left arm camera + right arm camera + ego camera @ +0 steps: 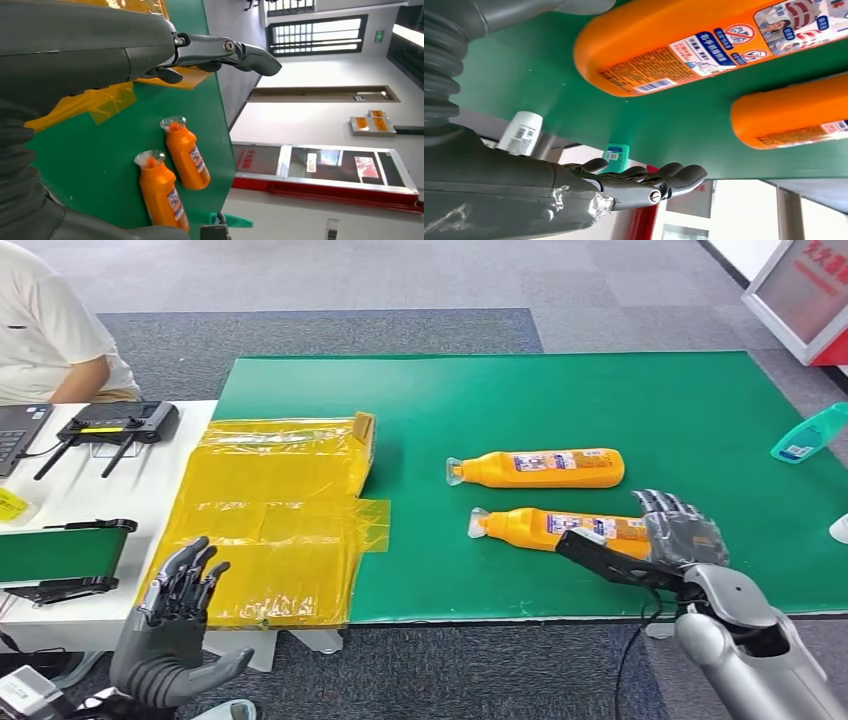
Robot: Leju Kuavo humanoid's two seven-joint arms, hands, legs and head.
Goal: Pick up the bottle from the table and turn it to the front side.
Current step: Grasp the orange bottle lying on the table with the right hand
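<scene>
Right hand (680, 540) spread, empty, at near orange bottle's (560, 528) base; left hand (180, 610) spread, empty.

Base of nearer orange bottle (565, 528) hidden behind right hand (680, 535). White container (839, 529) cut off by right edge of head view. Seated person (50, 330) cropped at top left. Label print on farther orange bottle (540, 468) too small to read.
</scene>
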